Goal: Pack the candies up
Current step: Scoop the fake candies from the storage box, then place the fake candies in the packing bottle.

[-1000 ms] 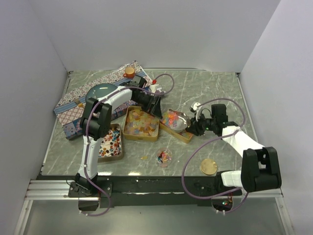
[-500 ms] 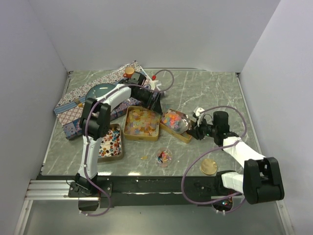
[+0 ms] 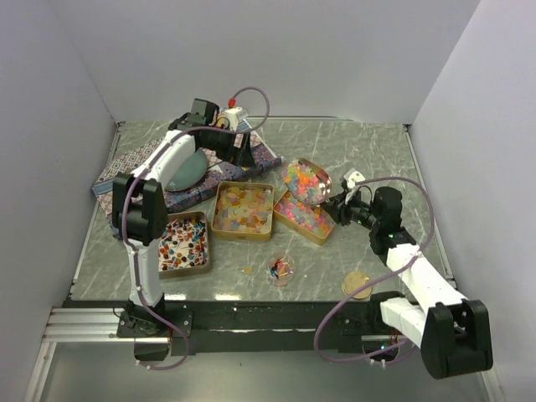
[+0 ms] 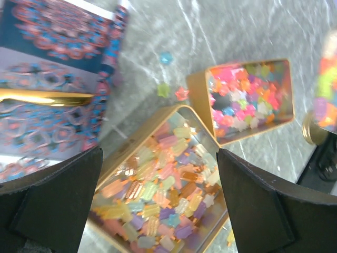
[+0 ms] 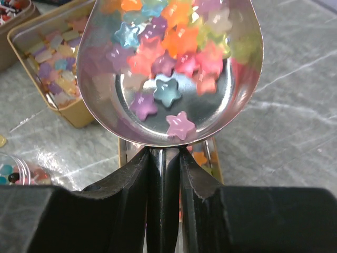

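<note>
While right tool (image 5: 164, 158) clamps scoop (image 5: 217, 113) of candies (image 5: 179, 42), tins (image 3: 241, 234) below; cloth (image 3: 134, 161) beyond.

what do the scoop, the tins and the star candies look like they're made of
The scoop is likely polished metal: silvery, and it mirrors the sweets lying in it. The tins look like thin sheet metal with a shiny gold finish. The star candies are glossy and translucent, so perhaps gummy or hard sugar. The look alone does not say which.
</note>
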